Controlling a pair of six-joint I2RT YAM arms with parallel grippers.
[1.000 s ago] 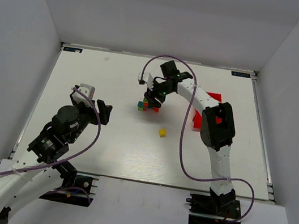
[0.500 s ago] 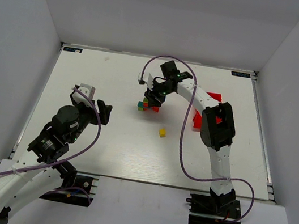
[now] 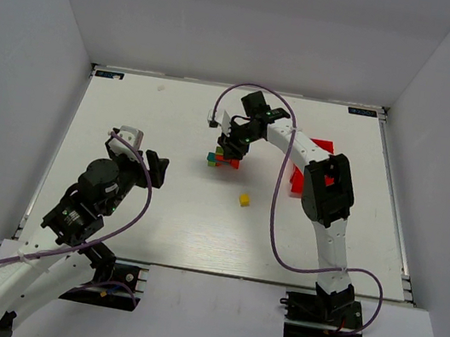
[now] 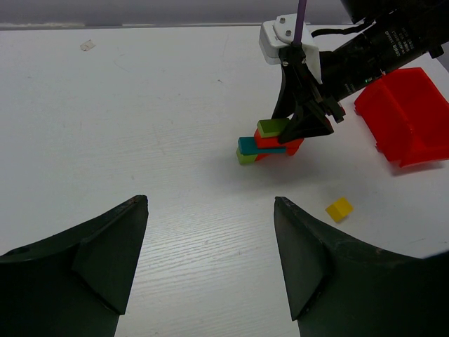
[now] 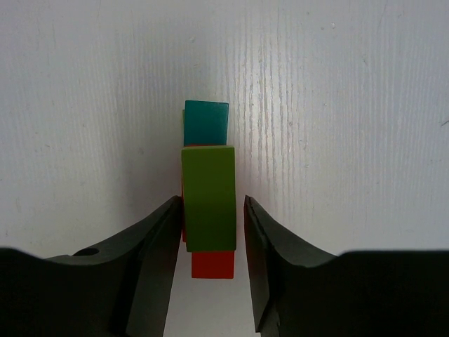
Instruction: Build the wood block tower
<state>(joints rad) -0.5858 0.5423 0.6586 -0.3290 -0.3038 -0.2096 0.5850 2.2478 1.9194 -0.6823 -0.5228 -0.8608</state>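
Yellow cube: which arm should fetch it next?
Left, probably: the left end effector is open and empty, with the cube in view; the right end effector flanks the green block on the tower.

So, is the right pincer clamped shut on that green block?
Slightly open, it seems: the right pincer straddles the green block, but a sliver of white table shows beside one finger.

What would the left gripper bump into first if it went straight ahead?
The left gripper would probably pass above the table; the wood block tower lies farther, slightly right. Depth is unclear.
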